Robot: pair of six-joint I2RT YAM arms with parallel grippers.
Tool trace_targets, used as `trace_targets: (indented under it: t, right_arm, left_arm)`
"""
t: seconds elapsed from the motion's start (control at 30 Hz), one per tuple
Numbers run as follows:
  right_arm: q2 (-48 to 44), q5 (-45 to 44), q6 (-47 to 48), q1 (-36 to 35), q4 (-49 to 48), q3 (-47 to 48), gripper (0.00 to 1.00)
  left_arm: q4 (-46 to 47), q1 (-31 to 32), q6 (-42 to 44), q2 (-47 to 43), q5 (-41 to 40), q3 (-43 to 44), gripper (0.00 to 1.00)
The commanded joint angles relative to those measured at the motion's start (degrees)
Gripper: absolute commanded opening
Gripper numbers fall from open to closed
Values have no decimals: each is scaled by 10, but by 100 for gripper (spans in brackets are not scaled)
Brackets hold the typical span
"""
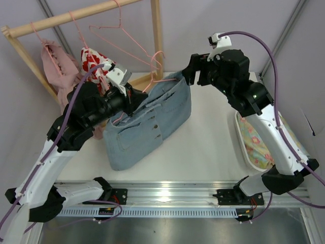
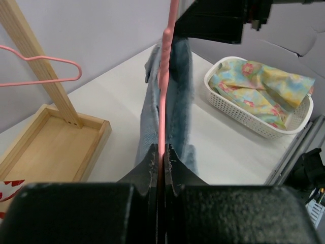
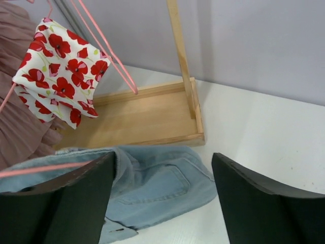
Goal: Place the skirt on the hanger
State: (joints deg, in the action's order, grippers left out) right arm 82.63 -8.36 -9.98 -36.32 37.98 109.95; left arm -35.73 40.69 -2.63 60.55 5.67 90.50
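White tabletop (image 1: 213, 147) lies under the skirt (image 1: 147, 122), draped around the hanger (image 2: 165, 76) wire just ahead of the left gripper (image 2: 161, 152), which pinches that wire tight. The right gripper (image 3: 162, 195) hangs wide open and empty above the denim. It should probably grip the waistband below it and tug evenly.

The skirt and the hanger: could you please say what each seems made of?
The skirt looks like blue denim, matte, given its woven texture and stitched pocket. The hanger is a thin rod with smooth pink finish, probably coated wire; core unseen.
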Motion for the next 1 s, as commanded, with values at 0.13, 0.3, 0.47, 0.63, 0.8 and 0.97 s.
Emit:
trace_targets:
  t: [0.13,0.3,0.47,0.63,0.8,0.97]
  right_arm:
    - [-96,85,2,0,-53,-94,83]
    - [-191,190,179,-142,-180,-247,83]
    - [-182,195,236,-210,-216,-257,81]
    - [-136,132,320,-281,-236,-229,80]
    - [-92,168,331,-291,-275,-210,79]
    - [-70,172,337,-300,-296,-192,78]
  left_arm:
    - [25,-3,-63,33,-114,78,0]
    - [39,-3,-97,65,-145,82,0]
    - [61,-3,-109,76,-149,79,0]
    - [75,-3,-120,73,-138,62,0]
    - [81,-3,-127,67,-143,50,0]
    - [86,-3,-127,62,-147,43,0]
